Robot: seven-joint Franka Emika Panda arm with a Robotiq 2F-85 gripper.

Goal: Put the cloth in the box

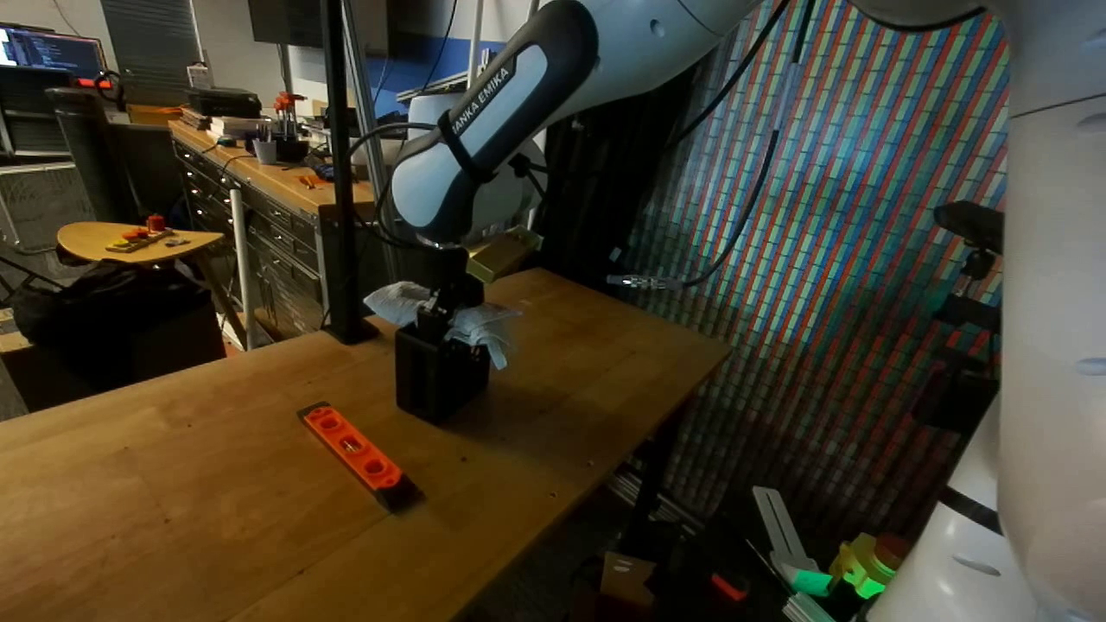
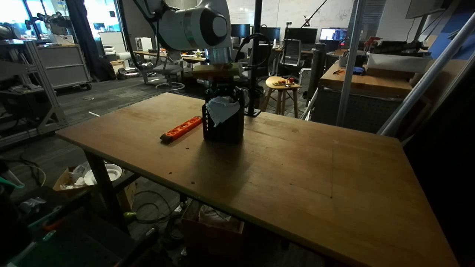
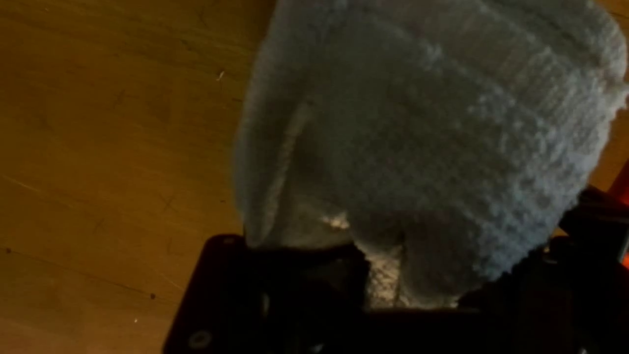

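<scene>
Cloth (image 3: 442,147) in the clenched gripper (image 1: 439,320) over the box (image 1: 422,380), “ANKA EMIKA” on the arm (image 1: 531,108)

Both exterior views: dim. Windows (image 2: 98,9), well beyond the far left corner of the table (image 2: 315,163): washed-out white. Box (image 2: 223,134): near black; soft shadow (image 2: 224,159) spread toward the table's near edge. Monitor (image 1: 52,52): lit. Patterned panel (image 1: 829,225), past the table's right edge: bluish sheen. Wrist view: murky, brown cast; cloth (image 3: 417,123) blurred, lit patches low down; lower part near black, detail lost.
</scene>
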